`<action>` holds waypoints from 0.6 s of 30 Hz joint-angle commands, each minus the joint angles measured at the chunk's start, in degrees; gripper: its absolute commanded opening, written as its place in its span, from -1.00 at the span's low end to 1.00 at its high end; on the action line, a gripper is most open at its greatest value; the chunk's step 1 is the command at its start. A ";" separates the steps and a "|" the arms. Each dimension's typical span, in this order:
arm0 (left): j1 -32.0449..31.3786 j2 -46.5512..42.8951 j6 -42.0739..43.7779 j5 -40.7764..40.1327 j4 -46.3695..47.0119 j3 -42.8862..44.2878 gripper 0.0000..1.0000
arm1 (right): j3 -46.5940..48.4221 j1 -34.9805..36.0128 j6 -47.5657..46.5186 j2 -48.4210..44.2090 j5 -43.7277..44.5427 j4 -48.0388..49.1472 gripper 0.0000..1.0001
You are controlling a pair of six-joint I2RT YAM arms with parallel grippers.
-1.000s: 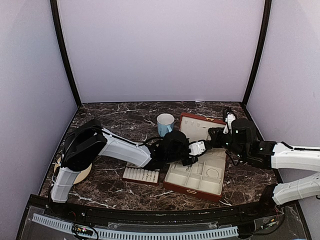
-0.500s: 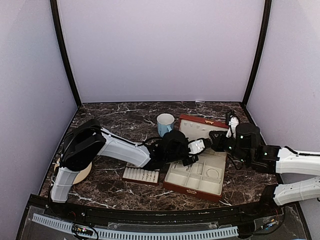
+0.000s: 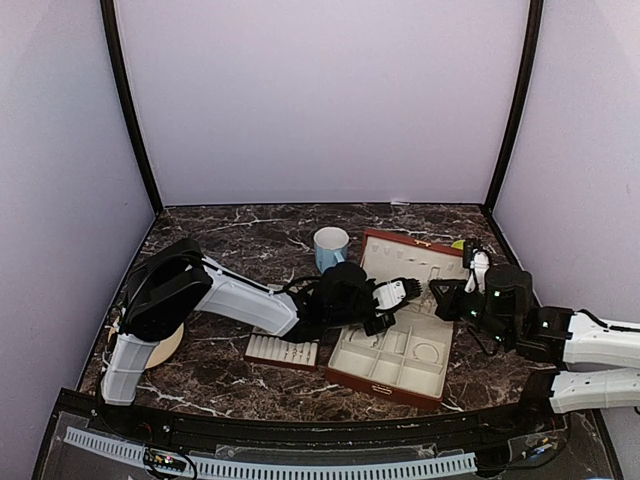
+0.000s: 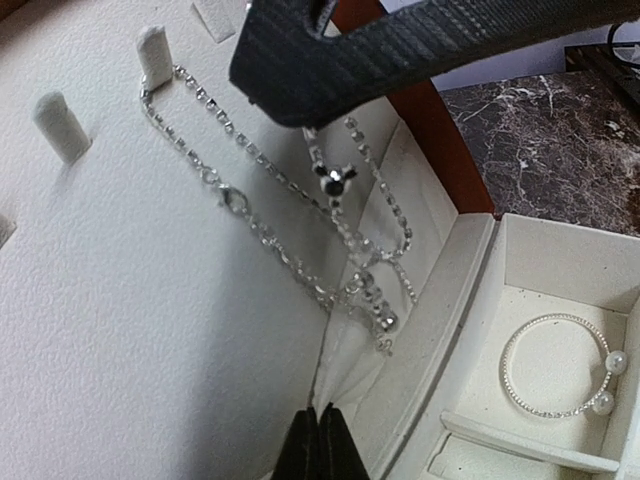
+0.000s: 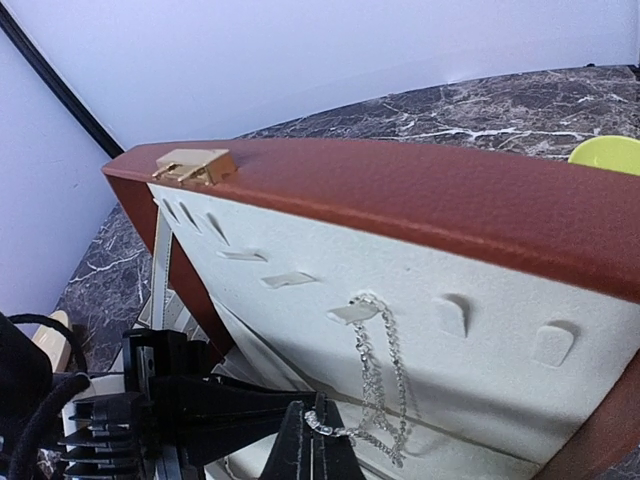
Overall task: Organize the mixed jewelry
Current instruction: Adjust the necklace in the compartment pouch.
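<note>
Right jaws withdrew, pinching chain [image 4: 232, 200] at lid [image 4: 100, 320]; bangle [image 4: 555, 365] in compartment [image 4: 560, 265].

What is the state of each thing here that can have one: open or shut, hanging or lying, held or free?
jewelry box: open, lid raised.
chain: hanging from a lid hook, one end at the right claw.
bangle: lying free in a box compartment.
left claw: shut, pinching the box's whitish lining.
right claw: shut, seemingly pinching the chain.
mug: upright.
</note>
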 commanded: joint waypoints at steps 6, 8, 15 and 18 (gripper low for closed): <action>-0.57 -3.78 -0.86 3.68 1.74 -2.30 -1.00 | 3.59 0.50 -1.03 5.96 2.03 4.91 -1.00; -0.55 -4.00 -0.83 4.14 2.34 -3.51 -1.00 | 4.86 0.50 -1.26 7.06 2.31 5.71 -1.00; -0.54 -4.61 -0.48 4.70 4.02 -5.97 -1.00 | 7.76 0.50 -1.89 10.85 2.29 8.40 -1.00; -0.54 -4.85 -0.47 4.87 4.11 -6.13 -1.00 | 7.86 0.50 -2.03 13.17 1.97 9.20 -1.00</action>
